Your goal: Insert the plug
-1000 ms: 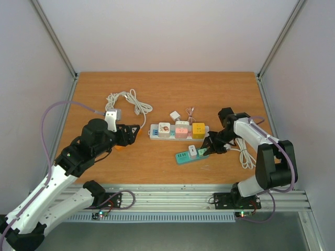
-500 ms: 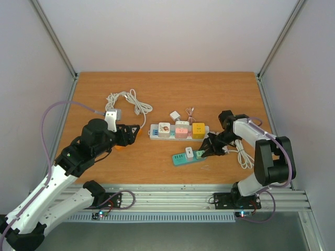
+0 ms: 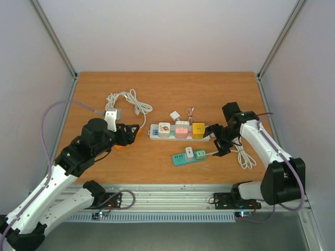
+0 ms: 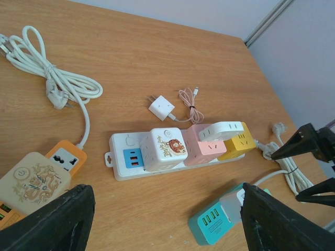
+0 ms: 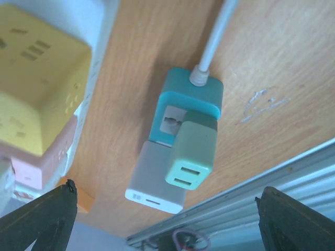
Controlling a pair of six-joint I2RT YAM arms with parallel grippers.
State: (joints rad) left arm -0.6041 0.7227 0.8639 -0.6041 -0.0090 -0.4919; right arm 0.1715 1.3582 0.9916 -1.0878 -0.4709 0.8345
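Right fingers [image 5: 39, 217] spread wide, empty, near the teal strip [image 5: 189, 99] but apart from it. Green plug [image 5: 192, 151] sits in that strip, white adapter [image 5: 157, 183] touching beside. Left fingers [image 4: 49, 219] spread, empty, over bench [image 4: 157, 42].

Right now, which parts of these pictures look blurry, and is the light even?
Top view: even, soft light on the table, all sharp. Left wrist view: the white power strip is crisp, the camera's own fingers are dark blurs. Right wrist view: the yellow cube is soft, the green plug sharp.
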